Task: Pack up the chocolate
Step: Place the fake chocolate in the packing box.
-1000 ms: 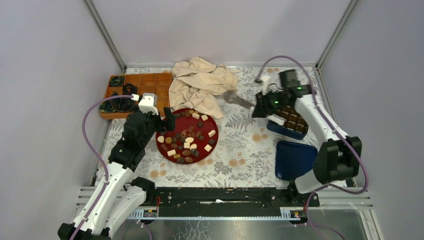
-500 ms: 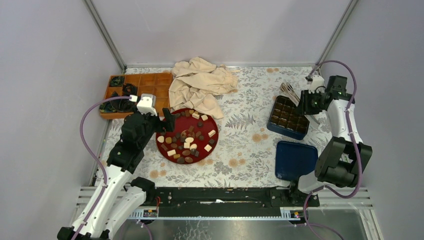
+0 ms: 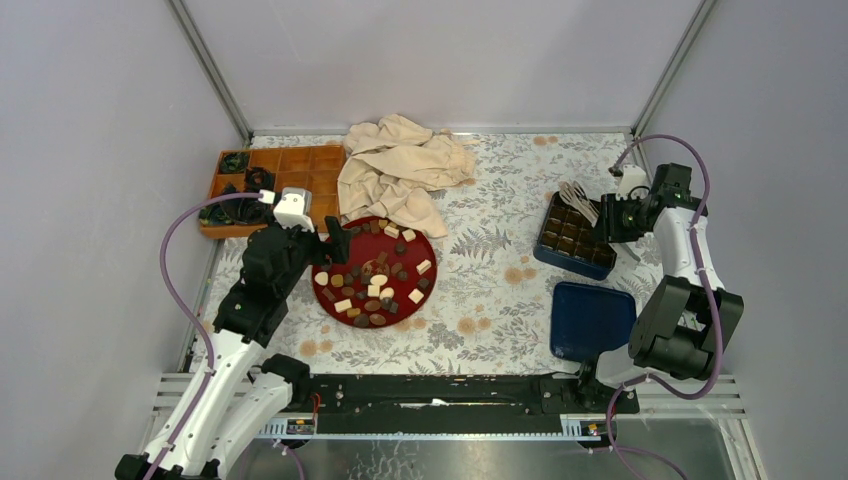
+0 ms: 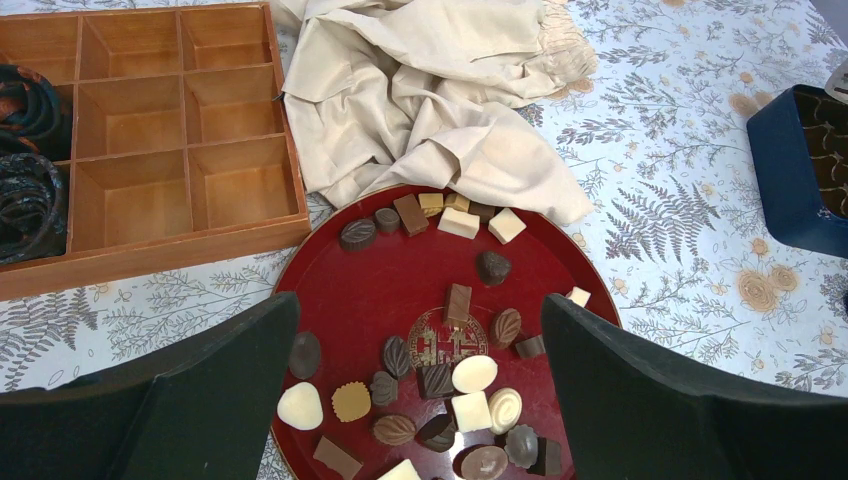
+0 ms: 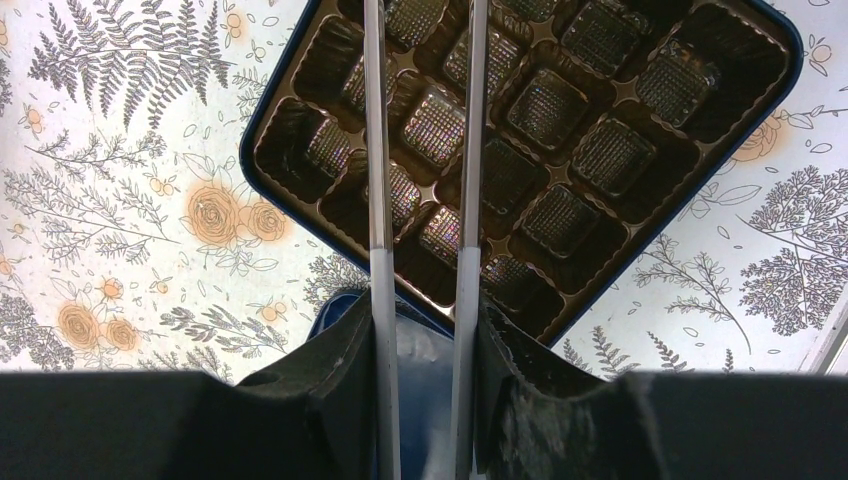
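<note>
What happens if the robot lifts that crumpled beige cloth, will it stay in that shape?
Probably not. The cloth lies in soft folds and creases, so it would likely droop and hang. It looks thin, so it is probably light. Its edge overlaps the red plate, so pulling it might nudge the chocolates near that rim.

From my station I see a white tablecloth [image 3: 480, 300] printed with grey ferns and tan roses. Left, the plate [image 4: 400, 262] is deep red with a gold emblem — its chocolate [image 4: 474, 373] is dark brown, light brown and cream. Far left, the tray [image 4: 150, 255] is orange-brown and the cloth [image 4: 420, 100] plain beige. Right — a navy box [image 4: 785, 180], glossy brown insert [image 5: 545, 105], silver tongs [image 5: 377, 150].
</note>
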Robot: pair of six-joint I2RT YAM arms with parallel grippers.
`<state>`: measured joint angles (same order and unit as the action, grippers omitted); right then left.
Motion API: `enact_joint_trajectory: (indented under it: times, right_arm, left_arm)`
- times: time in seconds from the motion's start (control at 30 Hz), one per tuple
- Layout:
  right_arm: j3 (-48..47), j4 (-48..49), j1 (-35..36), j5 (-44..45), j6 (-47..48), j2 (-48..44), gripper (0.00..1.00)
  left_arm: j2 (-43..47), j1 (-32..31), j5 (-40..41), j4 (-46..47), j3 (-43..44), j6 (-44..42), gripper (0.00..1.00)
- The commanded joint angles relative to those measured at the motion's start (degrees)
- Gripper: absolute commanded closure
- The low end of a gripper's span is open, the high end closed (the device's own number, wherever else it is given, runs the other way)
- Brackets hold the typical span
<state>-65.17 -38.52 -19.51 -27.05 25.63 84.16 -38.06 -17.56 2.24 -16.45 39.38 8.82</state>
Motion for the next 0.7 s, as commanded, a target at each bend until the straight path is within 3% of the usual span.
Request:
enact_joint_trajectory:
  times: [0.0,0.47,0.67]
  right_arm:
    - [-1.2,0.4,0.1,-1.6,1.1,0.0,0.86]
    - [-2.3,1.2,0.6,0.5,0.1,2.5,0.71]
    - [-2.5,1.8,2.0,2.1,-0.2,2.6,0.58]
  left_arm:
    - [0.3,0.5,-1.1,3.1,-0.3,-0.8,0.02]
    - [0.3,0.7,-1.5,3.2,-0.3,-0.8,0.02]
    - [0.4,0.8,-1.5,3.2,-0.3,-0.7,0.02]
